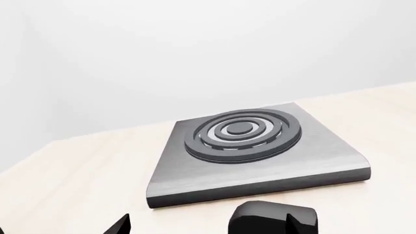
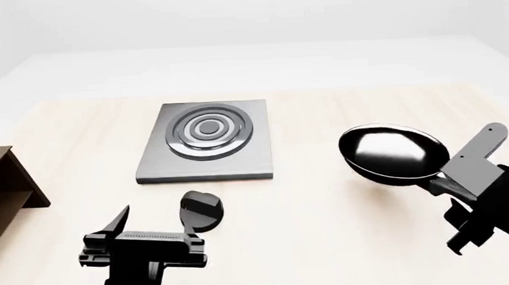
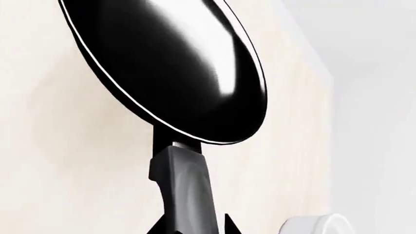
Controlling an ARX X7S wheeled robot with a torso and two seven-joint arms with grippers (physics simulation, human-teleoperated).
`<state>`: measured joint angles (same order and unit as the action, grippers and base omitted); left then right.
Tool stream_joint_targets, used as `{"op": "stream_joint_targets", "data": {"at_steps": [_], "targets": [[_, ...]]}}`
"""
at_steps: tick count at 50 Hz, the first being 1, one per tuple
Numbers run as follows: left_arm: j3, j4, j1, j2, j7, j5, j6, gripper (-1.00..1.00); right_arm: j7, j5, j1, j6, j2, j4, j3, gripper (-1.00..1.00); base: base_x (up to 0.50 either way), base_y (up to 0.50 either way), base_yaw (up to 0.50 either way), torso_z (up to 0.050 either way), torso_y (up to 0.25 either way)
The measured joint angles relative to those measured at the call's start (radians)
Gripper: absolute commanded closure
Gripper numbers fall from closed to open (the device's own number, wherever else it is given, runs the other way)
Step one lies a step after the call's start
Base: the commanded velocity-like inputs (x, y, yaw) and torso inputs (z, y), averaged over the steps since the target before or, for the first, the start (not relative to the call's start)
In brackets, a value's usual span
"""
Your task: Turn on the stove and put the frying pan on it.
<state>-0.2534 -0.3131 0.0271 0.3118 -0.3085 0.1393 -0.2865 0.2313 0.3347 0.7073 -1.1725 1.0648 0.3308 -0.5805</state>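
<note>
The stove (image 2: pixel 205 148) is a flat dark-grey slab with a ringed burner (image 1: pixel 242 132), lying on the pale wooden table. Its round black knob (image 2: pixel 201 209) sits apart, just in front of the slab. My left gripper (image 2: pixel 159 217) stands open before the stove, and the knob (image 1: pixel 273 218) lies against one fingertip, not between both. The frying pan (image 2: pixel 394 152) hangs a little above the table to the right of the stove, casting a shadow beneath. My right gripper (image 2: pixel 449 185) is shut on its long black handle (image 3: pixel 185 185), a finger on each side.
A brown wooden shelf (image 2: pixel 3 185) stands at the table's left edge. Part of a white bowl (image 3: pixel 318 225) shows beside the right gripper in the right wrist view. The table's far edge (image 2: pixel 252 94) runs behind the stove.
</note>
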Motion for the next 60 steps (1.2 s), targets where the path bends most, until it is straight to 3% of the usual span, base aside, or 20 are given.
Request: {"op": "stream_joint_targets", "data": {"at_steps": [27,60], "targets": [[0.001,0.007,-0.003,0.006,-0.010,0.010,0.014,-1.00,-0.005,-0.065,0.210,0.068,-0.149,-0.079,-0.041,1.00,0.00,0.00,0.00,0.000,0.002],[0.038,0.023,-0.009,0.004,-0.009,0.077,0.050,-1.00,-0.082,-0.149,0.378,0.249,-0.411,-0.335,-0.091,1.00,0.00,0.00,0.00,0.000,0.002]]}}
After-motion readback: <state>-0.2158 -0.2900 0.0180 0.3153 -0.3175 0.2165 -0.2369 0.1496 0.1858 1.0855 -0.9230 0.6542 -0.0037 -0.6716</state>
